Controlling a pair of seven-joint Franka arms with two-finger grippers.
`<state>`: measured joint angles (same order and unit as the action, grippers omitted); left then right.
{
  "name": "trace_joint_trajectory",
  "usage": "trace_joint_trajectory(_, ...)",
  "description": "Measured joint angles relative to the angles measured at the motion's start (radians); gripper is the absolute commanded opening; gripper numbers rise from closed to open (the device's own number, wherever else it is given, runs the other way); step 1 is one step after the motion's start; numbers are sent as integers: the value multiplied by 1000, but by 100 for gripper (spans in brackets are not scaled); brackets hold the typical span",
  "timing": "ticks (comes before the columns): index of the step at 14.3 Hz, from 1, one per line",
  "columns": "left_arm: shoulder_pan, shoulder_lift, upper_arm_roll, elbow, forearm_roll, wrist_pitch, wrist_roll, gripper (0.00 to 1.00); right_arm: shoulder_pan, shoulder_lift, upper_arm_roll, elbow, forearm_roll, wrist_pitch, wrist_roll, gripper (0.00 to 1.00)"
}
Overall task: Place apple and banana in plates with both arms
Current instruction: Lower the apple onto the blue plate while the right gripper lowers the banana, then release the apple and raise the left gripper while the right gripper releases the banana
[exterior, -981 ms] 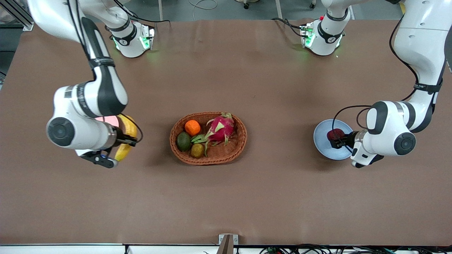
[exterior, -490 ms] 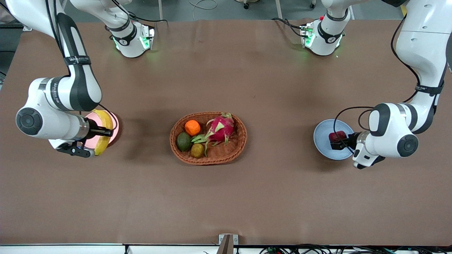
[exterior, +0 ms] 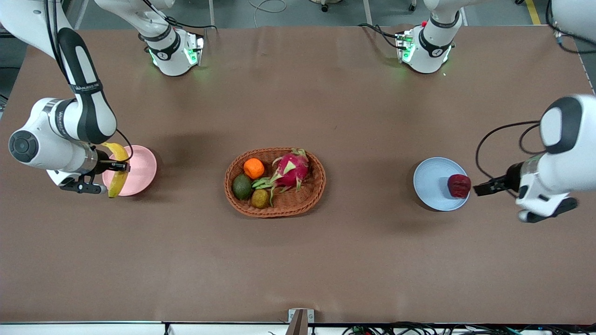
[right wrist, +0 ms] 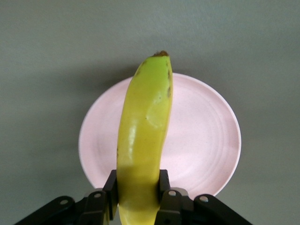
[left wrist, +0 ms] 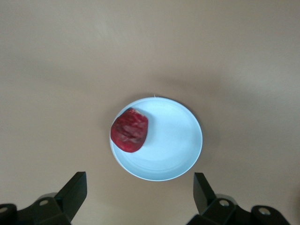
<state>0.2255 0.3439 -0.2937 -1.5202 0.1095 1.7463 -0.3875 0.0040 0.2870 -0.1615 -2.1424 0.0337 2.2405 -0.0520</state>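
The dark red apple (exterior: 459, 185) lies on the light blue plate (exterior: 430, 184), at the rim toward the left arm's end of the table; it also shows in the left wrist view (left wrist: 130, 131) on that plate (left wrist: 173, 150). My left gripper (exterior: 482, 188) is open and empty, raised beside the plate. My right gripper (exterior: 118, 166) is shut on the yellow banana (exterior: 117, 170) and holds it over the edge of the pale pink plate (exterior: 139, 170). In the right wrist view the banana (right wrist: 143, 140) hangs above the pink plate (right wrist: 201, 140).
An oval brown wicker basket (exterior: 316, 186) stands mid-table with an orange (exterior: 253, 168), a dark green avocado (exterior: 242, 186), a pink dragon fruit (exterior: 291, 170) and a small brown fruit (exterior: 260, 198). Both arm bases stand along the table's edge farthest from the front camera.
My left gripper has let go of the apple, opened and drawn up and away from the blue plate. My right gripper has carried the banana toward the pink plate's outer edge.
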Motion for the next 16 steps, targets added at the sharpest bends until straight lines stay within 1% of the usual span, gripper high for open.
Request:
trace_joint_trajectory(2, 0, -83, -6, 14, 9, -26, 16, 100, 0, 0, 7, -76, 0, 113, -1, 14)
trace_joint_trajectory(4, 0, -158, -5, 18, 10, -52, 95, 100, 2, 0, 14, -116, 0, 162, -1, 16)
trace_joint_trajectory(5, 0, -194, -4, 19, 10, -70, 144, 100, 2, 0, 14, -121, 0, 166, -1, 27)
trace_joint_trajectory(6, 0, -227, -3, 19, 10, -98, 188, 100, 2, 0, 14, -122, -1, 170, -1, 52)
trace_joint_trajectory(7, 0, -257, -1, 19, 10, -130, 223, 100, 2, 1, 14, -124, -1, 181, -1, 80)
trace_joint_trajectory(8, -3, -284, 3, 18, 9, -156, 251, 100, 2, 5, 14, -127, -1, 196, 0, 100)
trace_joint_trajectory(9, -19, -309, 18, 15, 8, -180, 269, 100, 1, 10, 14, -129, -1, 207, 0, 100)
trace_joint_trajectory(10, -53, -331, 49, 6, 2, -202, 276, 100, 0, 13, 13, -129, -1, 210, 1, 100)
trace_joint_trajectory(13, -181, -388, 179, -46, -55, -224, 280, 100, 0, 3, 12, -122, 0, 209, 6, 100)
trace_joint_trajectory(14, -203, -403, 204, -65, -67, -224, 282, 100, 0, -10, 11, -108, 0, 198, 7, 100)
trace_joint_trajectory(16, -213, -419, 213, -86, -73, -224, 284, 100, -1, -61, 10, -40, 0, 94, 9, 100)
